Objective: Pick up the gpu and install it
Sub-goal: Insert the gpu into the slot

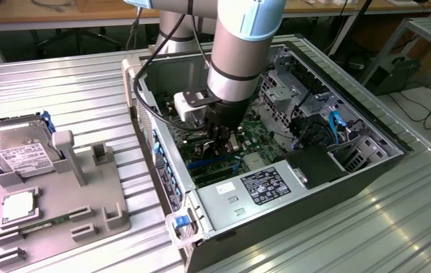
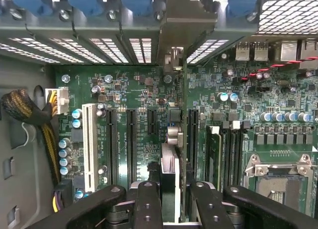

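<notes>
Here, per item:

gripper [image 2: 173, 201]: down inside the open PC case [image 1: 382, 133], above the motherboard [image 2: 129, 97]. Black fingers [image 2: 149, 204] pinch the gpu from both sides.

gpu [image 2: 171, 169]: held edge-on between the fingers, standing upright over the board. Its thin edge runs toward the case's rear wall, pale metal end near the slot openings. It sits between the black expansion slots [image 2: 131, 144] and the next black slot [image 2: 193, 139]. Seated or not: cannot tell.

arm [image 1: 238, 51]: grey tube with a pale blue cap, coming straight down into the case in the exterior view.

motherboard: green, with one white slot [image 2: 89, 144], several long black slots, blue-topped capacitors [image 2: 65, 152] and an empty CPU socket [image 2: 280, 182].

power supply [image 1: 253, 187]: silver box at the near end of the case. It has a dark label with white print, text not readable.

hard drive [image 1: 17, 145]: silver, standing in the grey holder tray [image 1: 63, 227] at the exterior view's left, well apart from the case. White label, writing not readable.

memory stick [image 1: 44, 224]: slim green strip lying in the tray.

cables [image 2: 30, 114]: braided black bundle with yellow wires, by a white connector at the board's edge.

table [image 1: 71, 91]: ribbed metal surface under the case and tray.
</notes>
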You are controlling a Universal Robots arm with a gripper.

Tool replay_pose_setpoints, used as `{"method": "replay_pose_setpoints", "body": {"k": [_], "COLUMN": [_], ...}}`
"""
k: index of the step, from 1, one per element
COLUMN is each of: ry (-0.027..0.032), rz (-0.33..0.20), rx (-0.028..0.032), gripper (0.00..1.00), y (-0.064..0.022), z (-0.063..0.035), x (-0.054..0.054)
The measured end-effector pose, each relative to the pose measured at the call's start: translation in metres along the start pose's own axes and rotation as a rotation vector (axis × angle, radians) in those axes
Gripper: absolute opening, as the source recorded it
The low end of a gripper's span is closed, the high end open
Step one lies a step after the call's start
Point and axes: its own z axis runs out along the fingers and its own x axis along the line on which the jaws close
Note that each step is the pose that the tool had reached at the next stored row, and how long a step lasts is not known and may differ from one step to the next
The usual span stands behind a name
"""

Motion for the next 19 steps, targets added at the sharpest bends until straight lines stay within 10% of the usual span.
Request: {"method": "replay_pose_setpoints", "body": {"k": [19], "ry": [-0.0004], "rz": [0.0], "rx": [-0.003], "gripper": [0.28], "y": [-0.0006], "z": [0.0022], "x": [0.0]}}
